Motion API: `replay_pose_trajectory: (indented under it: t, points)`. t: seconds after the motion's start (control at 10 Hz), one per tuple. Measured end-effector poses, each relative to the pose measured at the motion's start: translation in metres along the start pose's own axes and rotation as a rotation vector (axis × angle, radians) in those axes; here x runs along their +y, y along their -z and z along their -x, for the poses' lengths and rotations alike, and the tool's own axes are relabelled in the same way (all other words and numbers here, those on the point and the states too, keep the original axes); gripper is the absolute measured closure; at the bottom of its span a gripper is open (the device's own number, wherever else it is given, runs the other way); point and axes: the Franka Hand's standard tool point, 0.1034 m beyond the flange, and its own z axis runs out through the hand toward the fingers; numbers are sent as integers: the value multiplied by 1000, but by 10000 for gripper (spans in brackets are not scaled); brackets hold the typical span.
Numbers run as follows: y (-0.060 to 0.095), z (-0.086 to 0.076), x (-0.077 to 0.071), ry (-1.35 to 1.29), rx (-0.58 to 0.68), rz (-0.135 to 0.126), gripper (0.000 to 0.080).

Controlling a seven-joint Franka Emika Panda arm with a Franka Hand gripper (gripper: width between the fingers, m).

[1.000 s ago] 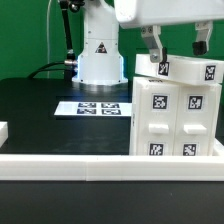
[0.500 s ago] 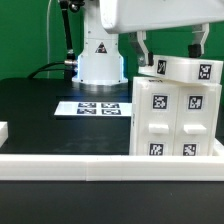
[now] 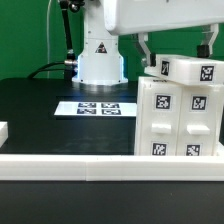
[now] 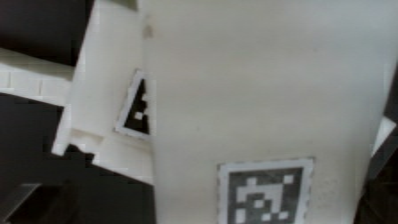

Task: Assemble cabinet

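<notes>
- Your end effector [image 3: 178,52] hangs over the large white plastic cabinet box [image 3: 178,118] at the exterior view's right; its two dark fingers [image 3: 147,48] are spread wide, one on each side of the tagged white block [image 3: 188,69] that lies across the box's top. You cannot tell from either view whether the fingers touch that block.
- The box stands upright on the black counter [image 3: 40,110], its base just behind the long white rail [image 3: 70,163] along the near edge.
- In the wrist view, the white panel [image 4: 267,110] fills most of the picture, leaving broad patches of dark counter and other white parts at its left.
- The flat white marker board [image 3: 99,107] lies near the arm's white base [image 3: 100,50], apart from the box.
- The counter toward the exterior view's left is open black surface, with a small white piece [image 3: 4,131] at its far left edge.
</notes>
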Motion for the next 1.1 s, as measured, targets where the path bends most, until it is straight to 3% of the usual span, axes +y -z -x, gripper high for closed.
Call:
replay_pose_trajectory:
  t: [0.7,0.8,0.9,1.0,1.1]
  points:
    - [-7,3,-8,-23,2,0,2]
    - [-7,2,-9,-24,2,0,128]
    - [-7,2,-9,-25,3,0,128]
    - [-7,2,-8,-25,3,0,245]
    - [-7,2,-8,-25,6,2,242]
